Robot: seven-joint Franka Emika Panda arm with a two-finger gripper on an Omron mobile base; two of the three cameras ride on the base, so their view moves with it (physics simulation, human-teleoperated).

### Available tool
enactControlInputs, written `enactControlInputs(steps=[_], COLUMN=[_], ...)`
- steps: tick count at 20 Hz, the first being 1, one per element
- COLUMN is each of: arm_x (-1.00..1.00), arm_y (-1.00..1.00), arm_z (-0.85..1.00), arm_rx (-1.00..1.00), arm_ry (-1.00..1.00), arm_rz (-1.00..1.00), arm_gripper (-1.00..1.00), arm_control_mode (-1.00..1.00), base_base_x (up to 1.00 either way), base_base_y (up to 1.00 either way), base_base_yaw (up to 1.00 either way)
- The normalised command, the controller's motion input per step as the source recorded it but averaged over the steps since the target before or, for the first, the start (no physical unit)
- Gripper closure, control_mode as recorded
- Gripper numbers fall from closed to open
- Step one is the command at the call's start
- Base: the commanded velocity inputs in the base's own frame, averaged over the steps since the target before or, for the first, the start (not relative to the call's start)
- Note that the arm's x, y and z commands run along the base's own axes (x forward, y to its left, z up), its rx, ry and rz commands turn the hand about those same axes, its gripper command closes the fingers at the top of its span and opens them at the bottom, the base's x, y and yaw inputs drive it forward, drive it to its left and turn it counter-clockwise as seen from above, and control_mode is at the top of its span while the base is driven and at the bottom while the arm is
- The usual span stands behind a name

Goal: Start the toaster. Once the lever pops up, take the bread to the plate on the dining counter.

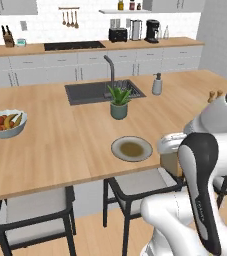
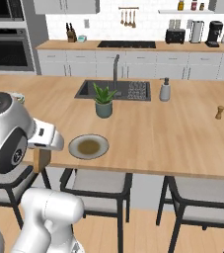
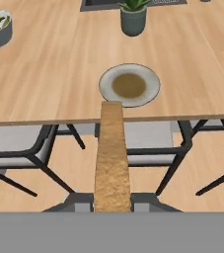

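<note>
Holding the thin tan slice of bread with a brown crust (image 3: 112,153) edge-on between the two small dark fingers (image 3: 79,201) of the gripper (image 3: 112,200), narrow around it. Hanging out past the near edge of the broad light-wood dining counter (image 3: 49,74), over the black-framed stools with grey seats (image 3: 15,141). Small round greyish plate with a brown middle (image 3: 129,85) lying close to that near edge. Small green plant in a grey pot (image 3: 133,17) farther back, by the dark sink (image 1: 102,91). White bowl of fruit (image 1: 5,122) near the left edge. Black boxy toaster (image 1: 117,34) far off on the back worktop.

Open counter (image 3: 44,84) around plate (image 3: 129,85); potted plant (image 3: 133,17) behind it, stools (image 3: 19,148) below edge.
</note>
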Motion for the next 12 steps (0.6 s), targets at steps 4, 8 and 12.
enactControlInputs(steps=[4,8,12], arm_x=[1.00,1.00,1.00], arm_y=[0.40,0.06,0.00], arm_z=[-0.27,-0.18,-0.12], arm_rx=[0.00,0.00,0.06], arm_ry=[0.00,0.00,0.00], arm_rz=[0.00,-0.05,-0.10], arm_gripper=[1.00,1.00,1.00], arm_control_mode=[-1.00,-1.00,-1.00], base_base_x=[0.00,0.00,0.00], base_base_y=[0.00,0.00,0.00], base_base_yaw=[0.00,0.00,0.00])
